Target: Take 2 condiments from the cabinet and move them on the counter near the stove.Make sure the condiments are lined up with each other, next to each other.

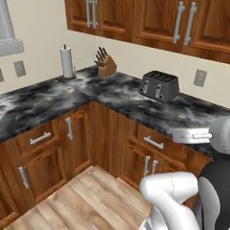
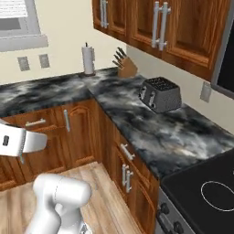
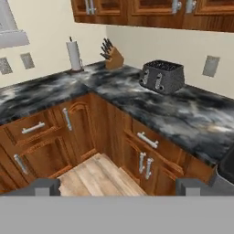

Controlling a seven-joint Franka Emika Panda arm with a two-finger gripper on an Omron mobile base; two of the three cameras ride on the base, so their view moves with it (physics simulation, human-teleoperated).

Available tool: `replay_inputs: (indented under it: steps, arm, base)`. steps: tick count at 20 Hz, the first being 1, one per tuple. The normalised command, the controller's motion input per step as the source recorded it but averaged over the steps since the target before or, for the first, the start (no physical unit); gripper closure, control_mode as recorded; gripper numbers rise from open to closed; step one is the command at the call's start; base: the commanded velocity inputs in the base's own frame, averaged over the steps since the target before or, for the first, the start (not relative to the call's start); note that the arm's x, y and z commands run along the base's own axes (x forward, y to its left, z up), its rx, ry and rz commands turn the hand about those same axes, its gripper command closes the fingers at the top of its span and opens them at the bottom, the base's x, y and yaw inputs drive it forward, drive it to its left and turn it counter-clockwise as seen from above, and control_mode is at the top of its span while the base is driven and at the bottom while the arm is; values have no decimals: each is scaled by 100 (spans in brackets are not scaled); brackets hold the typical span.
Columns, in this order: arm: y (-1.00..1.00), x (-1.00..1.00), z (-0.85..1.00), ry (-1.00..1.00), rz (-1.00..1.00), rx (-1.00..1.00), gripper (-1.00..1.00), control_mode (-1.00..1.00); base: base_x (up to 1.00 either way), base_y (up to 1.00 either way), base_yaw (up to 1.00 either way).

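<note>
We've got the gripper (image 3: 117, 186) wide open, holding nothing. No condiments or tall cabinet ahead of the jaws, just the counter (image 3: 137, 98) corner, toaster (image 3: 163, 76) beyond, stove (image 2: 205, 192) off right.

L-shaped surface (image 1: 54, 101) of dark grey-black marbled stone with cloudy white veins, wrapping an inside corner above reddish-brown cupboards. Standing directly on it: a paper towel roll (image 1: 66, 62) upright on its holder near the far corner; a wooden knife block (image 1: 106, 65) with dark handles just right of the roll, against the wall; a dark four-slot toaster (image 1: 159, 85) farther right along the same run. At the near right end the surface meets the black-topped stove (image 2: 205, 192).
</note>
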Motion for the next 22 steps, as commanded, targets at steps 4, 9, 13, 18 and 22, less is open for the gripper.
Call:
replay_inputs:
  steps: [4, 9, 13, 18, 22]
  arm:
    - [0, 0, 0, 0, 0, 0, -100, 100]
    - [0, 0, 0, 0, 0, 0, -100, 100]
    - [0, 0, 0, 0, 0, 0, -100, 100]
    - [0, 0, 0, 0, 0, 0, -100, 100]
    - [0, 0, 0, 0, 0, 0, -100, 100]
  base:
    - [-25, 27, 94]
    - [-8, 31, 89]
    - [0, 48, 78]
    - [2, 43, 72]
    - [21, 21, 68]
